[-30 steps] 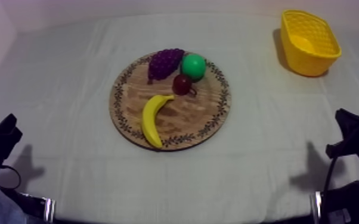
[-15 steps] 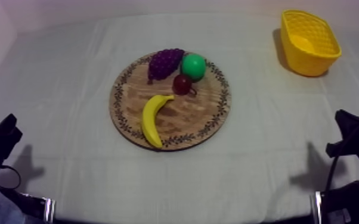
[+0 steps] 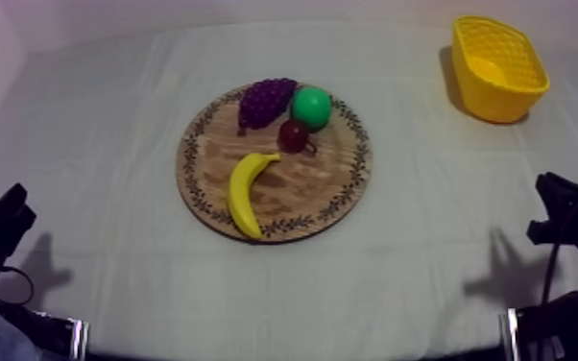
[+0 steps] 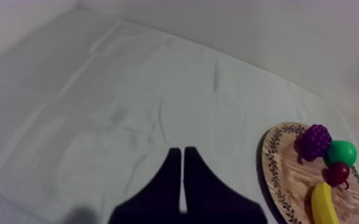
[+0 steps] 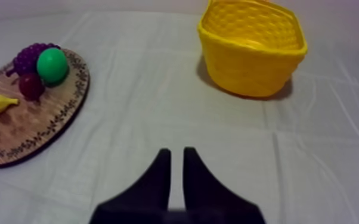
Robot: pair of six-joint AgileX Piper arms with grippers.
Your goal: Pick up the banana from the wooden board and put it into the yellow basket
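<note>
Two tools sit low, each with its fingers pressed together into a narrow wedge: the left tool [image 4: 182, 150] over bare cloth beside the board, the right tool [image 5: 174, 152] over cloth with the yellow basket [image 5: 253, 65] beyond it. In the top view they are dark shapes at the lower left and lower right edges, well apart from the fruit. The banana [image 3: 246, 192] lies on the lower left part of the wooden board [image 3: 336, 187] at the frame's centre, its stalk end near the small red fruit [image 3: 294, 136]. Above that sit a round green fruit [image 3: 311, 107] and a bunch of grapes [image 3: 264, 101], side by side. The basket stands upright at upper right, with open cloth between it and the board. The desk's grey-white cloth [image 3: 110, 125] is creased; a pale wall [image 3: 254, 12] runs behind.
</note>
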